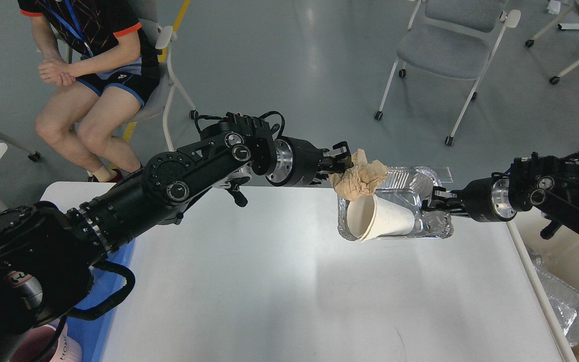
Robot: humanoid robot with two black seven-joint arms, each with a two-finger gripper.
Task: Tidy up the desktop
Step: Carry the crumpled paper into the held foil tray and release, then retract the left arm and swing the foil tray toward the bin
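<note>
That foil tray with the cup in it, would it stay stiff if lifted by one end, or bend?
The foil tray looks thin and crinkled, so it would probably flex or dent where the right gripper pinches its rim. It seems light. The paper cup lies on its side inside, so it may roll if the tray tilts.
</note>
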